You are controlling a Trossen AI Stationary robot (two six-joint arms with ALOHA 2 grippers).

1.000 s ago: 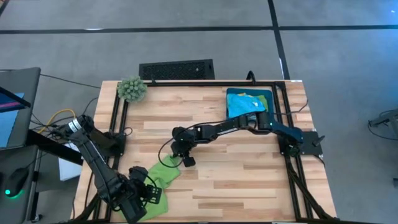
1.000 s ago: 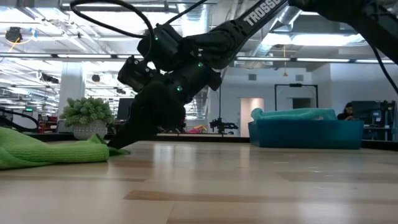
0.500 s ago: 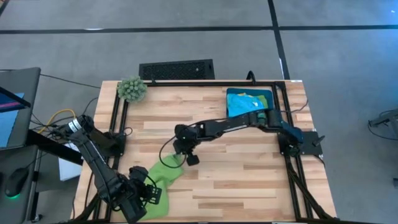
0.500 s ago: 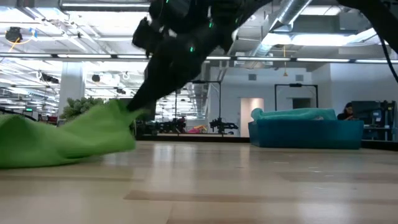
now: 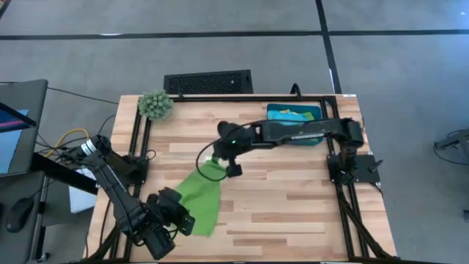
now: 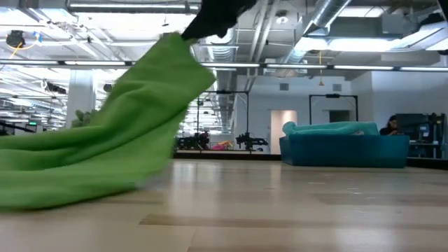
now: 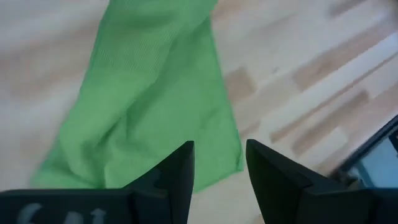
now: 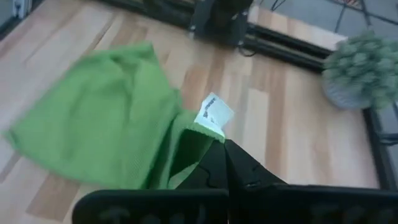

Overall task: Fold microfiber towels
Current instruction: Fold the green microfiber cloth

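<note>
High view, one lime green microfiber towel (image 5: 199,196) pinched at one corner in closed right gripper (image 5: 218,159), lifted off wooden worktop (image 5: 293,198), left gripper (image 5: 185,222) parted, empty, towel pile (image 5: 292,116) partly hidden by right arm.

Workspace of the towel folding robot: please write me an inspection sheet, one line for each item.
Surface: wooden table, mostly bare.
Job's things: lime green towel lifted by one corner, its other end on the table; stack of blue towels at the far right corner.
Clutter: fuzzy plant ball at the far left corner.
Grippers: right gripper shut on the green towel's corner; left gripper open, beside the towel's near end.
Cables: yellow and black cables left of the table.
Surroundings: grey floor, black grille behind the table.
</note>
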